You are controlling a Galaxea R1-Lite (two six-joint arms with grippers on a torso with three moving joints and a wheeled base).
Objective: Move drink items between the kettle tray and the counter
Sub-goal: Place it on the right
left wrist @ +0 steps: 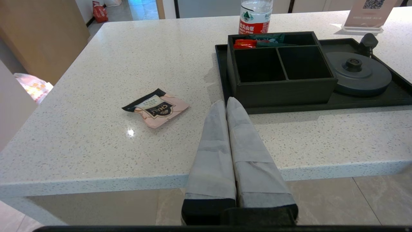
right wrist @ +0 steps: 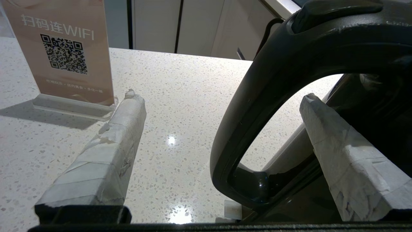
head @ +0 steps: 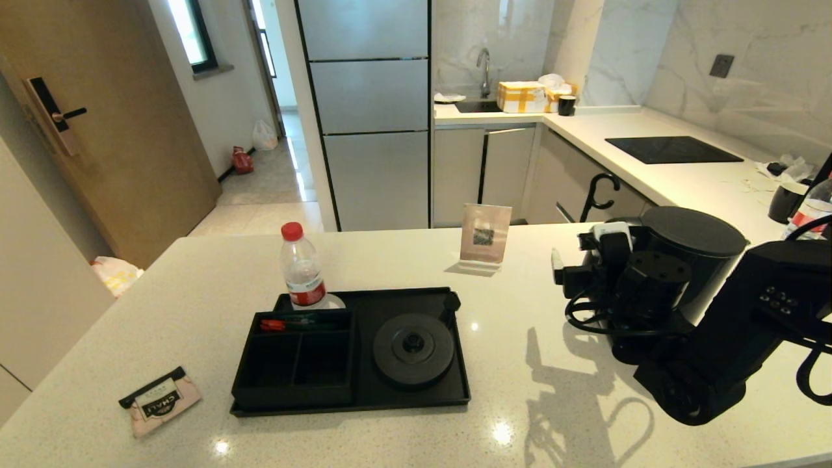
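Observation:
The matte-black kettle (head: 699, 250) stands on the speckled counter (head: 552, 403), right of the kettle tray (head: 351, 407). My right gripper (right wrist: 221, 96) is open, its taped fingers (right wrist: 106, 154) on either side of the kettle's loop handle (right wrist: 244, 96), not touching it. The round kettle base (head: 413, 348) on the tray is bare. The pink CHALI tea sachet (head: 160, 401) lies flat on the counter left of the tray. My left gripper (left wrist: 225, 103) is shut and empty, reaching over the counter's front edge between the sachet (left wrist: 156, 108) and the compartment box (left wrist: 283, 87). It is out of the head view.
A red-capped water bottle (head: 302, 270) stands at the tray's back left corner. Red and green packets (head: 286, 323) lie in the box's back compartment. A WiFi sign (head: 485, 235) stands behind the tray. A black mug (head: 783, 201) and another bottle (head: 812, 208) are at far right.

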